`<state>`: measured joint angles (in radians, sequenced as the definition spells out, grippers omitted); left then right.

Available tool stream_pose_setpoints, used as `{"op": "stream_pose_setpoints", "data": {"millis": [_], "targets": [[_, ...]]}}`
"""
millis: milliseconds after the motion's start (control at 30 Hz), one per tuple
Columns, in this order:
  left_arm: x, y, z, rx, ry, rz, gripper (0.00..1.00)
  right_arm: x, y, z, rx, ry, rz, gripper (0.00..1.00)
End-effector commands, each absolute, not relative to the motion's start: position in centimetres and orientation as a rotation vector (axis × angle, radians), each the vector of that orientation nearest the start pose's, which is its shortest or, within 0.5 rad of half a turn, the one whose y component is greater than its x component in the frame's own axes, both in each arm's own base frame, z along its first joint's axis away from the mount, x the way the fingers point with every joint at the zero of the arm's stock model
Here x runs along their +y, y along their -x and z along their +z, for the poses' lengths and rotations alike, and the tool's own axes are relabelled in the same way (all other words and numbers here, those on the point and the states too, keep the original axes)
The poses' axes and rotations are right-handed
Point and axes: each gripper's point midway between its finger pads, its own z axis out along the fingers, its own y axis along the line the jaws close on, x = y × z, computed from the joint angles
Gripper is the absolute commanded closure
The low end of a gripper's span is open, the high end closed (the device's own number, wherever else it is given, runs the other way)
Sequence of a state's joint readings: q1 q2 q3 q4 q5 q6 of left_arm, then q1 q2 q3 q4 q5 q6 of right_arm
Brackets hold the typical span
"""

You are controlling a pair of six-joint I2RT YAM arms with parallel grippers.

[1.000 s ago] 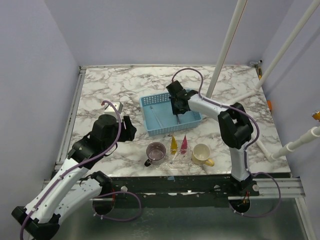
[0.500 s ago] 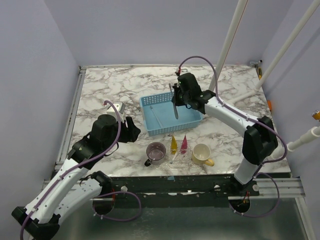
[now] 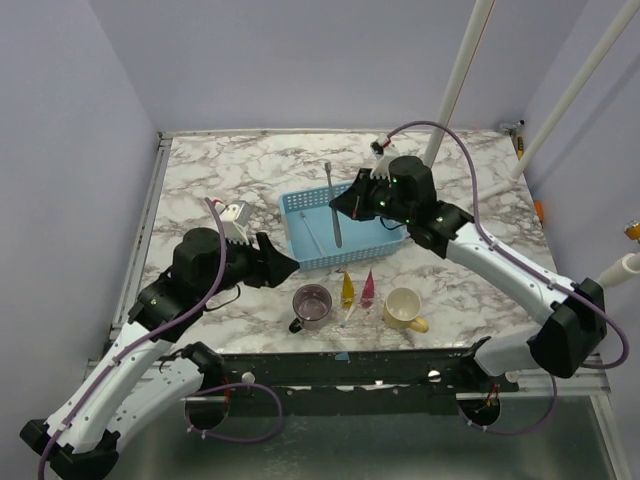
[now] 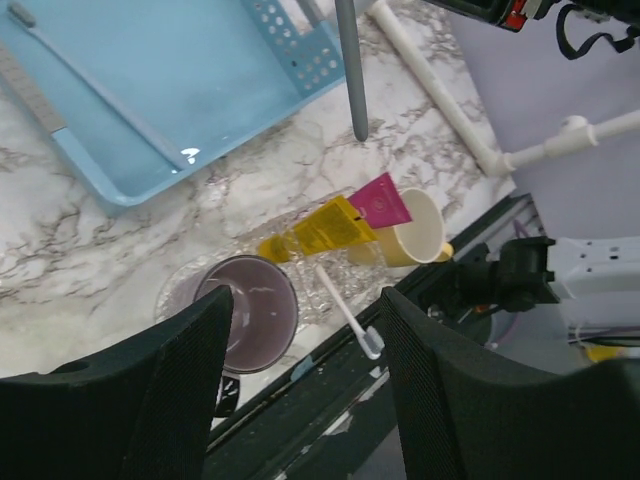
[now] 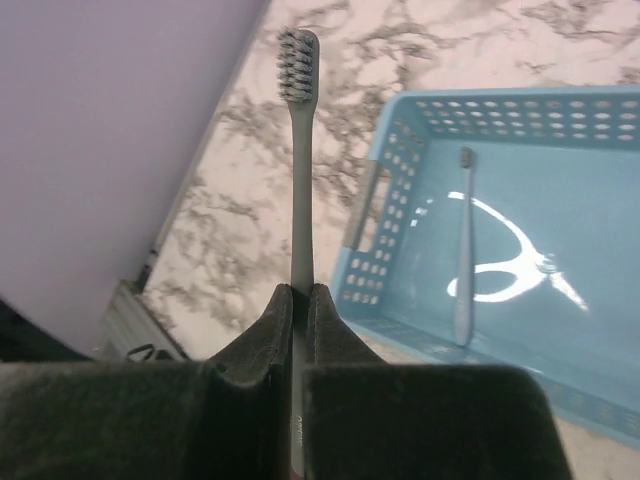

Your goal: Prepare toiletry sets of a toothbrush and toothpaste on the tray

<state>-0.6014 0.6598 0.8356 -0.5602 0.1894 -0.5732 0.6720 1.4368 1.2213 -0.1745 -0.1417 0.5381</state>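
Note:
My right gripper (image 3: pixel 343 206) (image 5: pixel 300 294) is shut on the handle of a grey toothbrush (image 3: pixel 331 205) (image 5: pixel 301 170), held upright above the blue perforated basket (image 3: pixel 372 238) (image 5: pixel 560 300); its handle tip also hangs into the left wrist view (image 4: pixel 350 70). A second toothbrush (image 3: pixel 312 233) (image 5: pixel 463 245) lies inside the basket. A yellow tube (image 3: pixel 347 288) (image 4: pixel 320 230) and a pink tube (image 3: pixel 368 288) (image 4: pixel 381 199) lie side by side on a clear crinkly sheet, apparently the tray (image 4: pixel 300 270), with a white toothbrush (image 4: pixel 345 310). My left gripper (image 3: pixel 285 265) (image 4: pixel 308 310) hovers open to the left of them.
A purple mug (image 3: pixel 312 305) (image 4: pixel 250 310) stands left of the tubes and a cream mug (image 3: pixel 405 308) (image 4: pixel 420 235) right of them, all near the table's front edge (image 3: pixel 350 350). White pipes (image 3: pixel 455 90) rise at the back right.
My right gripper has lifted the grey toothbrush out of the basket and swung up. My left gripper has slid right toward the purple mug.

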Motion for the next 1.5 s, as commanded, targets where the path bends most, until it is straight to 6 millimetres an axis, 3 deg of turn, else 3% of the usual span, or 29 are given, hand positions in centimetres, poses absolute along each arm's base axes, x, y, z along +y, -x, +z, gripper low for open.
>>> {"op": "stream_pose_setpoints", "data": {"millis": [0, 267, 633, 933, 1467], "targets": [[-21.4, -15.6, 28.0, 1.992, -0.224, -1.206, 0.39, 33.1, -29.0, 30.4, 1.925, 0.207, 1.201, 0.99], [-23.3, -12.5, 30.6, 1.857, -0.325, -1.496, 0.36, 34.7, -23.4, 34.9, 1.785, 0.214, 1.516, 0.99], [-23.9, -9.9, 31.9, 1.753, -0.385, -1.719, 0.34, 37.2, -17.3, 37.8, 1.65, 0.275, 1.779, 0.99], [-23.8, -8.1, 33.7, 1.655, -0.413, -1.871, 0.35, 37.9, -15.4, 38.7, 1.571, 0.276, 1.867, 0.99], [-23.3, -6.6, 35.2, 1.563, -0.423, -1.979, 0.61, 38.2, -14.1, 39.1, 1.521, 0.266, 1.89, 0.99]]}}
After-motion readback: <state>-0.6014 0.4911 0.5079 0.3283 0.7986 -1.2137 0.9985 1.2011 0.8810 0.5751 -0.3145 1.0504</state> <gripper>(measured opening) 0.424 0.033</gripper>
